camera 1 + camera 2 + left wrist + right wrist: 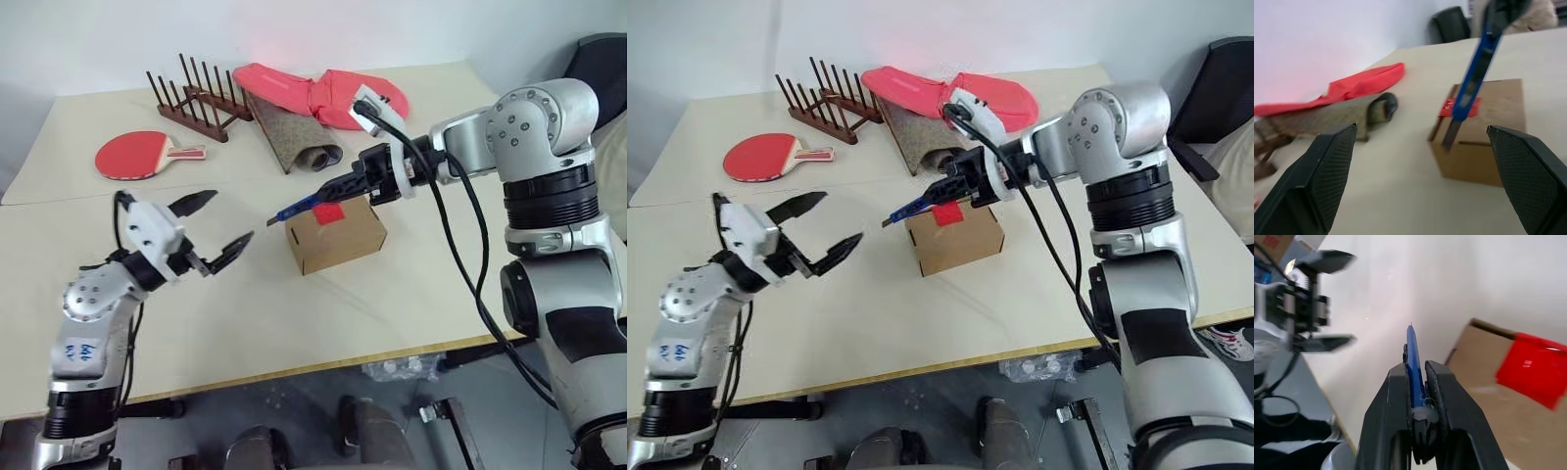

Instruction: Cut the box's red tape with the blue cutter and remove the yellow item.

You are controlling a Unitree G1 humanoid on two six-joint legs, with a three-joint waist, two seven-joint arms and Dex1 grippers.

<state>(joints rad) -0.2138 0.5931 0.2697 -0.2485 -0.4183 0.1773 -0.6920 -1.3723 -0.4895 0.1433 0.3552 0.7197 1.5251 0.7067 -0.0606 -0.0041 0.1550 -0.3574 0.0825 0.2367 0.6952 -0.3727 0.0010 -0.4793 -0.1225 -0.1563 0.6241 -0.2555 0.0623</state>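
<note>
A small brown cardboard box stands in the middle of the table, with the red tape on its top flap edge. My right gripper is shut on the blue cutter, which hangs just above the tape and points left past the box's top edge. In the right wrist view the cutter sticks out between the shut fingers, beside the tape. My left gripper stands wide open to the left of the box, holding nothing. The yellow item is hidden.
A red paddle, a wooden peg rack, a rolled mat and a red cloth lie at the back of the table. The table's front edge runs beneath my arms. A dark chair stands at the right.
</note>
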